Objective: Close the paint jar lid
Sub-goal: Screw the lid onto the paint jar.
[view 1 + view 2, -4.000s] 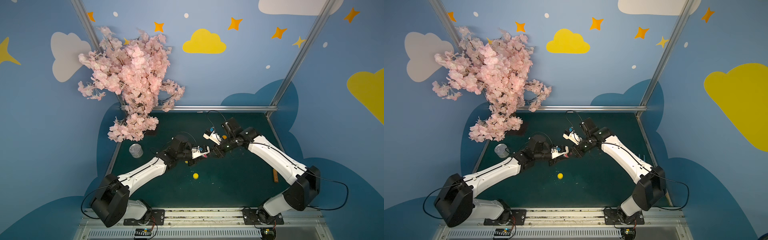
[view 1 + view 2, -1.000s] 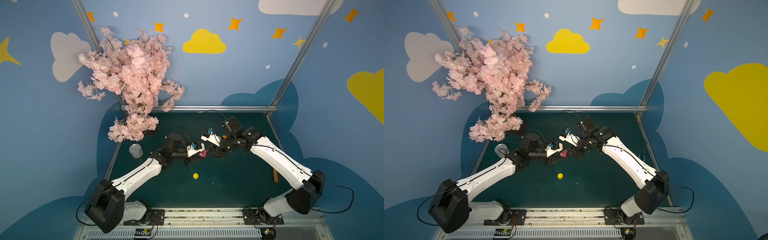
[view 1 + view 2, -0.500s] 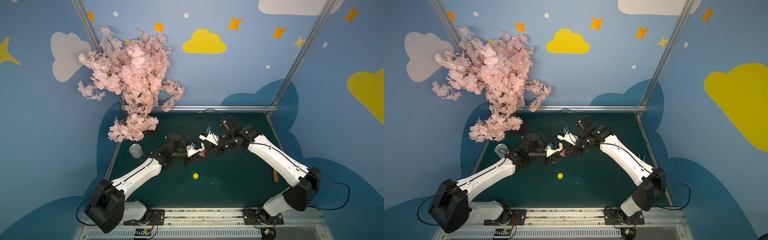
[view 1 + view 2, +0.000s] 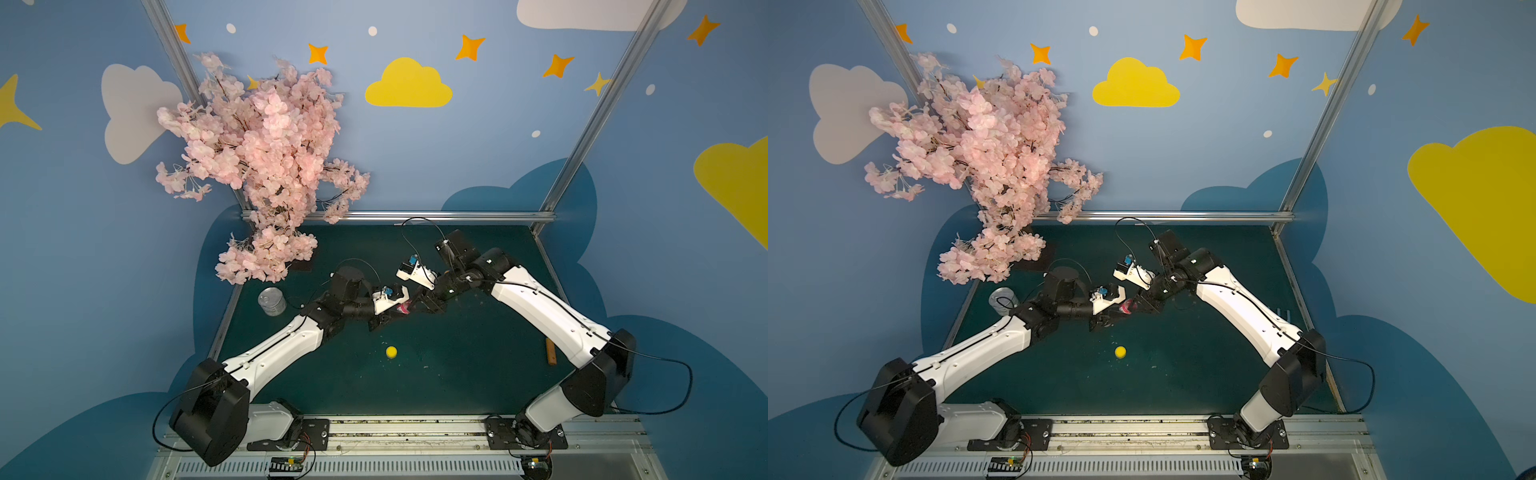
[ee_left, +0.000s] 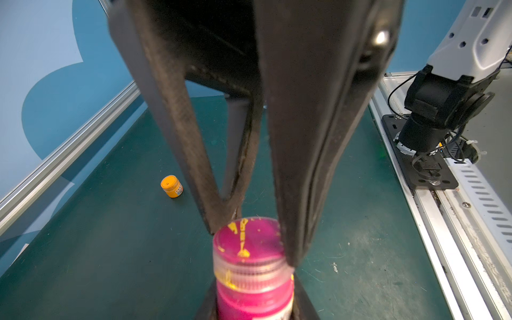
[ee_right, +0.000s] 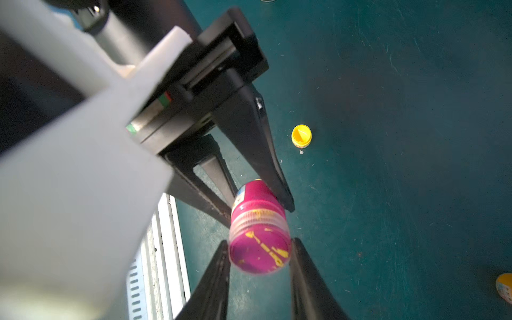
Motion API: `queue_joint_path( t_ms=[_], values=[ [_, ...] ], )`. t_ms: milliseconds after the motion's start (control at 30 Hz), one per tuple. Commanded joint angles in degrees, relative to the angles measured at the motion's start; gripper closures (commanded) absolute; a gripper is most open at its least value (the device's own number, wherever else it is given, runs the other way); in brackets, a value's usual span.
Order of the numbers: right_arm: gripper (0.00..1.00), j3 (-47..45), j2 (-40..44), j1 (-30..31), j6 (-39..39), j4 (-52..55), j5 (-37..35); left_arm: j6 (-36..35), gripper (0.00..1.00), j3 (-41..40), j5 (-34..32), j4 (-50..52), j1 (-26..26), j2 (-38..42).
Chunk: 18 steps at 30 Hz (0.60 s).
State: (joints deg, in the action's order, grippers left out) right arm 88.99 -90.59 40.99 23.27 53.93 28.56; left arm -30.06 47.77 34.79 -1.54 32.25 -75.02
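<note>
The pink jar (image 5: 250, 296) is held above the mat (image 4: 457, 374) at mid-table, pinched between the left gripper (image 5: 250, 246) and the right gripper (image 6: 260, 245). A clear ribbed lid (image 6: 260, 252), smeared yellow, is seated on it; how tightly cannot be told. A yellow jar (image 4: 391, 352) and an orange jar (image 5: 171, 186) are stood capped on the mat, with a tin (image 4: 272, 301) at its left edge. Blue walls with clouds and stars are seen, and a blossom tree (image 4: 257, 166). Both arms are stretched inward, and the fingers of both are narrowed onto the pink jar from opposite sides.
</note>
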Motion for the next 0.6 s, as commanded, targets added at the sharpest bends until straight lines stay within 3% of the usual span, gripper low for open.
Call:
queue_joint_path(
  t_ms=[0,567],
  values=[
    [0.73,0.9,-1.1,1.1,0.8,1.8,2.6,-0.9,0.72,2.0,-0.2,-1.4,0.2,-0.1],
    [0.71,-0.1,-1.5,1.2,-2.7,-1.1,3.6,0.8,0.72,0.1,-7.2,-8.8,0.2,1.5]
  ],
)
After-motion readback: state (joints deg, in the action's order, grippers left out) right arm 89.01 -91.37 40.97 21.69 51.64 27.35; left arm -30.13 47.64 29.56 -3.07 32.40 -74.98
